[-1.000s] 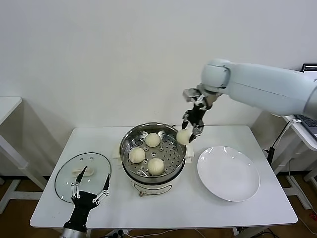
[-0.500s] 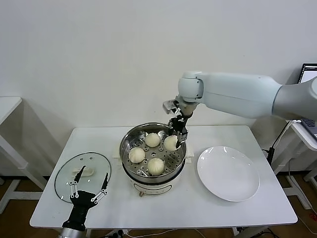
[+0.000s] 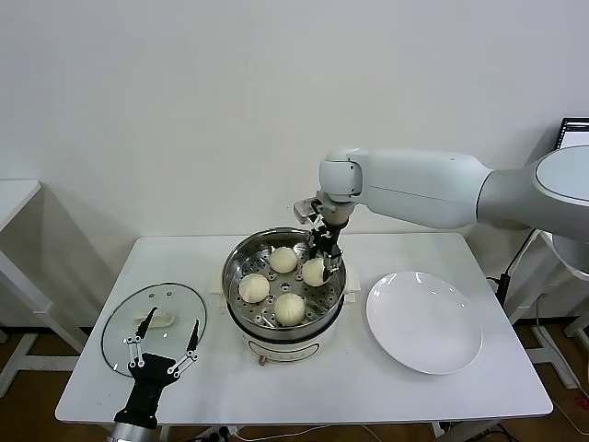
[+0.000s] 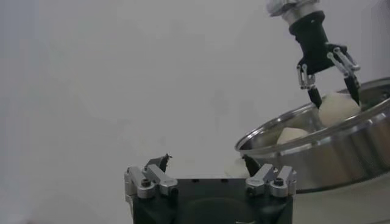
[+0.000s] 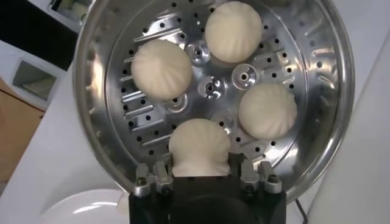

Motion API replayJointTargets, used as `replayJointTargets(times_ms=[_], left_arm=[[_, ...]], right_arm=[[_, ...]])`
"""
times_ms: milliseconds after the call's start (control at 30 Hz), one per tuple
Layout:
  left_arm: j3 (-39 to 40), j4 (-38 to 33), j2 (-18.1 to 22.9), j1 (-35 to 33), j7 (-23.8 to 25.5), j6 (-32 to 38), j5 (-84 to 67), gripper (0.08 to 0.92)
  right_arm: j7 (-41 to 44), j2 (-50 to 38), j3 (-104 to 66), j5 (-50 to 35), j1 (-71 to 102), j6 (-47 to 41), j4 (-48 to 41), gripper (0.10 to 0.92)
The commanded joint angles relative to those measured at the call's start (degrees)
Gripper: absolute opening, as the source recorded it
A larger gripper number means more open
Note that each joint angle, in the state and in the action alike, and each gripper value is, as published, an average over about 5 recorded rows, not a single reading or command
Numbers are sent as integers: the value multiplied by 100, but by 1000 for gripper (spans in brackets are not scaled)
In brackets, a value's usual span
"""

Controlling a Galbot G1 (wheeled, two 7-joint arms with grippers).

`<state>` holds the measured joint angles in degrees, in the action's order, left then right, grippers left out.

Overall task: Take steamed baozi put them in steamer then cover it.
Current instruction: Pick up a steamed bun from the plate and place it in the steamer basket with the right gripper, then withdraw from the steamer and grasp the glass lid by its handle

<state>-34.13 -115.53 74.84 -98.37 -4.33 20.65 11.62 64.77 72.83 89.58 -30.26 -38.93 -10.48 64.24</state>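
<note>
The counter (image 3: pixel 368 387) carries the steamer (image 3: pixel 241 269), with four steamed baozi (image 3: pixel 254 287) on its tray. The right gripper (image 3: pixel 324 260) seemingly pinches the 3 o'clock bun. The left gripper (image 3: pixel 166 354) hangs spread above the glass lid (image 3: pixel 120 322).

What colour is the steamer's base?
White, below the steel steamer pot; clearest in the head view.

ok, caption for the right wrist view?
Right claw lowering the fourth baozi onto the steamer tray beside three others.
</note>
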Motion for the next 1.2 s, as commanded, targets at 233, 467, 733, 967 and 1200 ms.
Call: replayJointTargets(times_ms=[233, 467, 733, 967, 1200], left_arm=[[-22, 0, 7, 3, 1, 12, -26, 823], [-44, 8, 10, 15, 1, 10, -36, 823], [-41, -3, 13, 21, -2, -10, -34, 823], [-54, -20, 8, 47, -35, -40, 44, 823], [-115, 8, 12, 198, -366, -54, 585, 823]], right_arm=[[-11, 106, 26, 170, 141, 4, -183, 636], [-28, 123, -7, 163, 214, 26, -183, 660], [-52, 89, -146, 152, 186, 57, -142, 816], [-133, -357, -775, -12, -4, 175, 151, 823], [-2584, -1502, -1927, -683, 231, 995, 940, 823]])
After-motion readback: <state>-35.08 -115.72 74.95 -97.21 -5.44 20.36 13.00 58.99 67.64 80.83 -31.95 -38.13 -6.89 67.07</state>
